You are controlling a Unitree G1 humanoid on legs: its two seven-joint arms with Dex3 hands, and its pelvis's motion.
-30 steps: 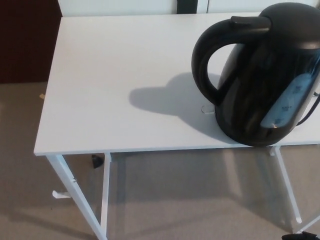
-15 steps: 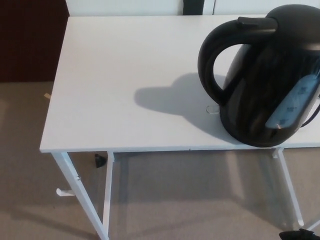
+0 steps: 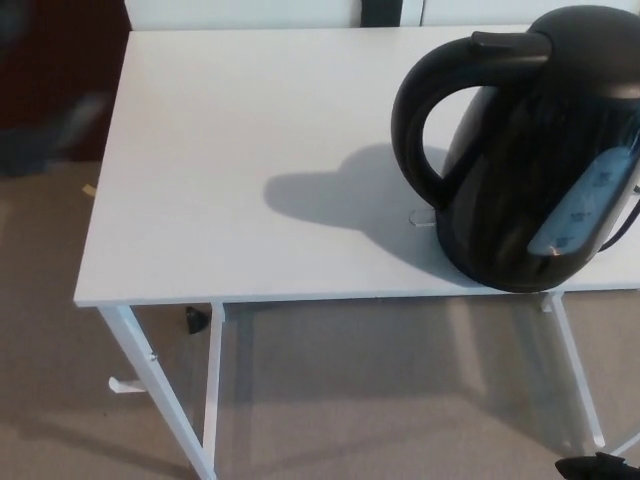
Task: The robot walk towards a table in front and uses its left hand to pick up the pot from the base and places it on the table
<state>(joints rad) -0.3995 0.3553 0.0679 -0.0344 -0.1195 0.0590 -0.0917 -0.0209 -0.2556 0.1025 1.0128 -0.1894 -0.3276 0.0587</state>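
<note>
A black electric pot (image 3: pixel 530 150) stands upright near the front right of the white table (image 3: pixel 250 130). Its looped handle (image 3: pixel 415 120) points left and a blue level window faces me. Its base is hidden under the body. A dark, blurred shape at the left edge looks like my left hand (image 3: pixel 45 135), well left of the table and far from the pot. Its state is lost in the blur. The tip of my right hand shows at the bottom right corner.
The table has thin white legs (image 3: pixel 150 385) and stands on beige carpet. A dark wall panel (image 3: pixel 50 50) is at the far left. The black tip of my right hand sits at the bottom right corner. The pot's shadow falls left across the tabletop.
A blurred dark shape has come in at the left edge, where only wall and carpet showed before. The whole picture has shifted slightly. The pot has not moved on the table.
</note>
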